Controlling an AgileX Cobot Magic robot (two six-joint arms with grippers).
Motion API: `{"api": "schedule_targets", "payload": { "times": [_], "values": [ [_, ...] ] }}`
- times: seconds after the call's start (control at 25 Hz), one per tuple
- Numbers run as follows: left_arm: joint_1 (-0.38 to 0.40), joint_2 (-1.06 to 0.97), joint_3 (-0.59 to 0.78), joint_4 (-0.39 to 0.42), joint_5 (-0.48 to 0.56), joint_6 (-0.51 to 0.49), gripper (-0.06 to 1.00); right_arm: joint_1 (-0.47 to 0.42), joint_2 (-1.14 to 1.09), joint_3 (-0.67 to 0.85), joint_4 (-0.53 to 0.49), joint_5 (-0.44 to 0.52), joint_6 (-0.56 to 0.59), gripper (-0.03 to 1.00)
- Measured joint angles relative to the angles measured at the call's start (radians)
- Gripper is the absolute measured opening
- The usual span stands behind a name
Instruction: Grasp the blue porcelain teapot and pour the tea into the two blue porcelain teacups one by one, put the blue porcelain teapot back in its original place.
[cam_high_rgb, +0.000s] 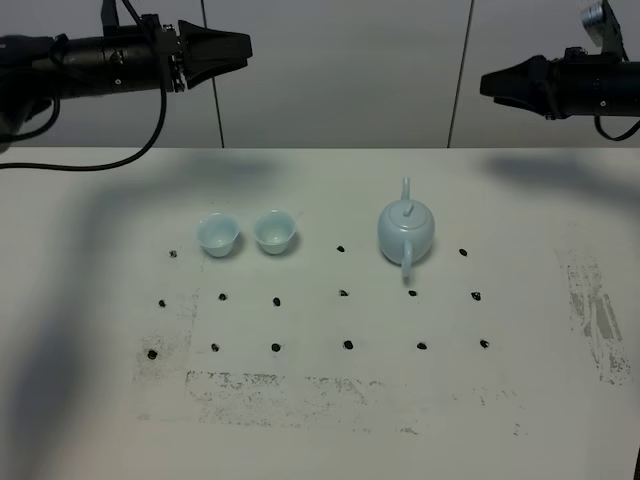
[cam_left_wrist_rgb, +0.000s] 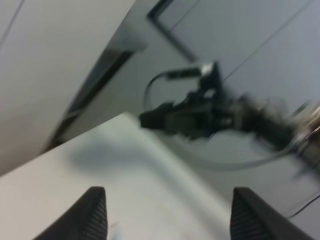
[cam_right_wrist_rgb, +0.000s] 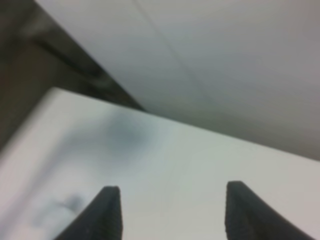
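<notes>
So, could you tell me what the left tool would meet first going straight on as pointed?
Probably the right tool, facing the left tool across open air, though depth is unclear.

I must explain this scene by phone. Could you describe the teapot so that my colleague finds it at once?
On the white table, follow the far row of black dots to right of the middle: there stands the blue porcelain teapot. Unlike the two small open teacups on its left, it is larger, lidded, with spout and loop handle.
</notes>
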Motion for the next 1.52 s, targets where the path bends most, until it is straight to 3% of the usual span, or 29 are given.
{"api": "schedule_targets", "payload": {
  "times": [0.24, 0.4, 0.6, 0.72, 0.92, 1.2, 1.52],
  "values": [
    [-0.010, -0.002, -0.116, 0.527, -0.153, -0.139, 0.51, 0.017, 0.000, -0.070, -0.503, -0.115, 0.163, 0.43],
    [-0.023, -0.061, -0.076, 0.843, -0.212, -0.234, 0.51, 0.032, -0.001, -0.088, -0.720, -0.074, 0.284, 0.42],
    [-0.036, -0.247, 0.174, 1.063, -0.260, -0.282, 0.50, 0.095, -0.060, 0.008, -1.032, 0.010, 0.410, 0.42],
    [-0.036, -0.339, 0.324, 1.147, -0.244, -0.292, 0.50, 0.136, -0.131, 0.077, -1.147, 0.055, 0.481, 0.42],
    [-0.001, -0.485, 0.499, 1.201, -0.257, -0.377, 0.44, 0.147, -0.242, 0.147, -1.160, 0.057, 0.549, 0.36],
    [0.050, -0.793, 0.799, 1.208, -0.447, -0.417, 0.30, 0.114, -0.488, 0.444, -1.130, 0.057, 0.549, 0.29],
    [0.051, -1.140, 1.097, 1.208, -0.543, -0.417, 0.29, 0.122, -0.765, 0.692, -1.083, -0.105, 0.549, 0.28]
  ]
}}
